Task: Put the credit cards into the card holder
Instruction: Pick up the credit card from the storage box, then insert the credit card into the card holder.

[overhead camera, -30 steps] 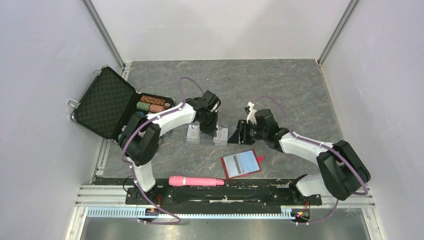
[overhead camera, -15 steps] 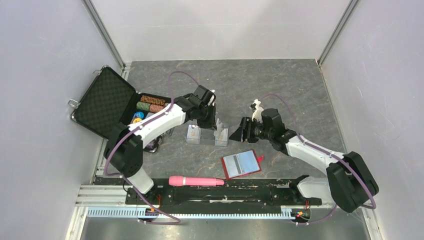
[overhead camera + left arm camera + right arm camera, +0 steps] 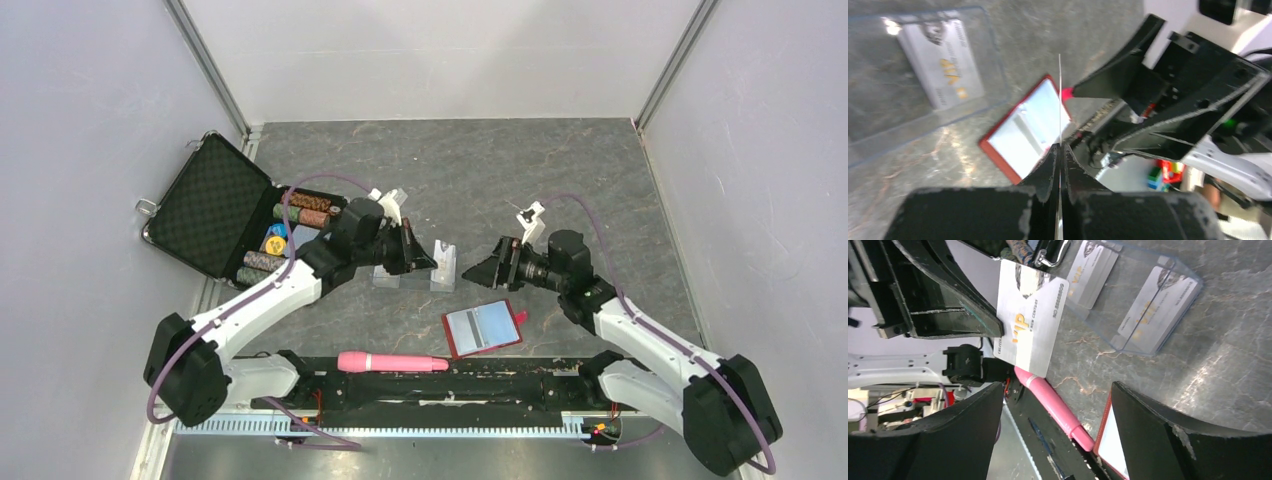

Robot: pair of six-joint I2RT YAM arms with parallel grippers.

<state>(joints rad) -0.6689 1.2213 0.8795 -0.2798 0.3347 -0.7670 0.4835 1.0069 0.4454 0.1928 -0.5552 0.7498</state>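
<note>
From above, the left tool point(image 3: 420, 258) hung pressed together just over the clear case point(image 3: 414, 274) at mid-frame. The right tool point(image 3: 482, 268) faced it with jaws spread. The card holder point(image 3: 484, 328) lay open on the table point(image 3: 560, 180) below and right of centre, apart from both. In the left wrist view the credit card point(image 3: 1059, 100) showed edge-on as a thin line rising from the pinching fingertips, with the red holder behind it at centre. Held only by its lower margin, it could probably pivot or slip if nudged. In the right wrist view that card stood at upper centre, face toward the camera, while the spread fingers point(image 3: 1168, 440) framed the bottom corners and held nothing. A handover looked likely. The risk was the right tool closing off-centre, or the left letting go too soon, dropping the card onto the pink cylinder point(image 3: 1053, 405) or back by the other cards point(image 3: 1153, 300) in the case. Sliding it into a flat, loose holder could also push the holder away.
</note>
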